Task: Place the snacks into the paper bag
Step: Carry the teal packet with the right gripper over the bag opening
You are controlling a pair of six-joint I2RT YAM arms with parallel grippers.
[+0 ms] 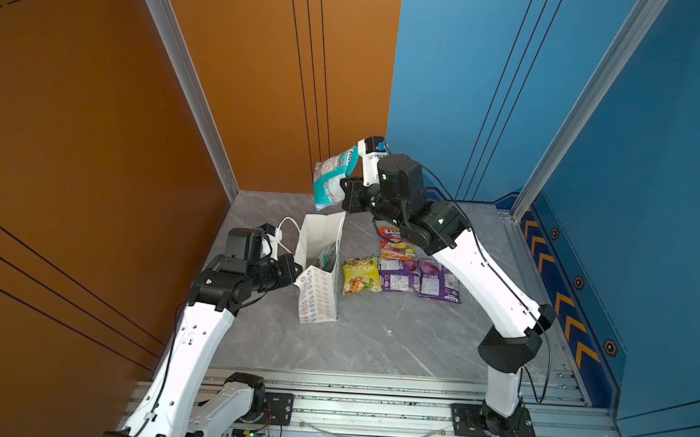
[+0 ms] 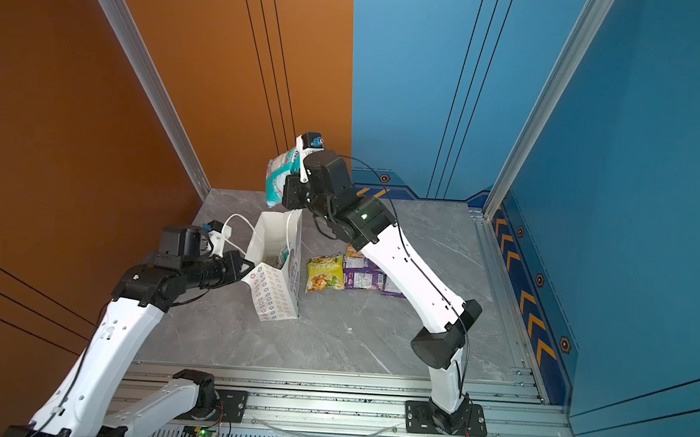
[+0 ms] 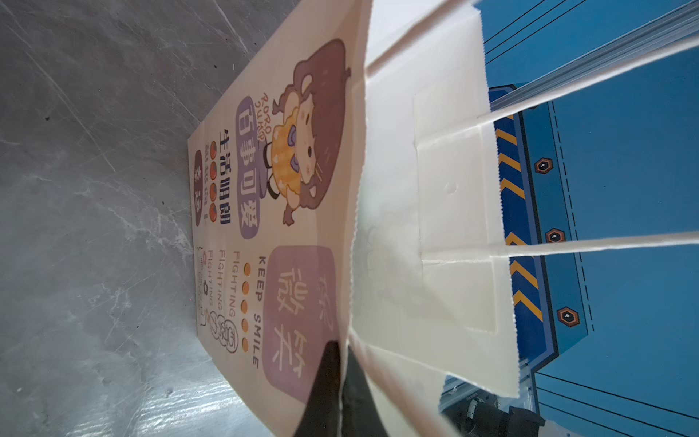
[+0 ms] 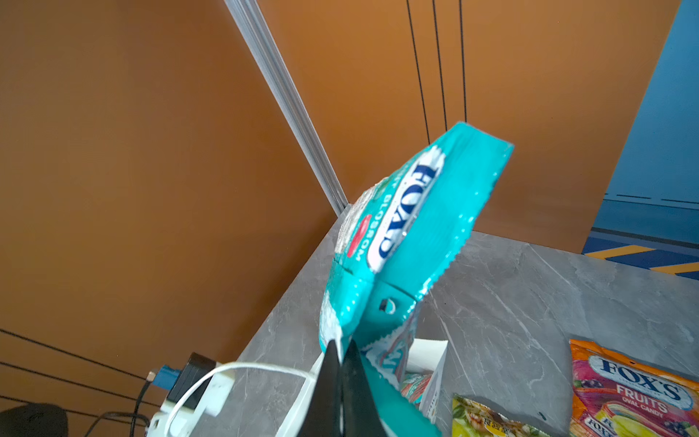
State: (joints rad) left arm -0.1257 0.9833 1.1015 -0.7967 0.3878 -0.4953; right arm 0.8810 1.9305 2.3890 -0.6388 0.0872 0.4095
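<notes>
Pinching the sealed edge of a teal packet [image 4: 401, 242], the right gripper [image 4: 342, 353] keeps its fingers closed and holds it in the air above the paper bag [image 1: 319, 284], which stands open on the grey worktop [image 1: 374, 337]. The left gripper [image 3: 340, 359] has its fingers shut on the bag's rim. Only the left wrist view shows the cartoon girl printed on the bag's front. In both top views a yellow packet [image 1: 360, 274] and purple packets [image 1: 419, 280] lie beside the bag.

Two high top views over shared table [image 1: 374, 346]; wrist views close along jaws.
</notes>
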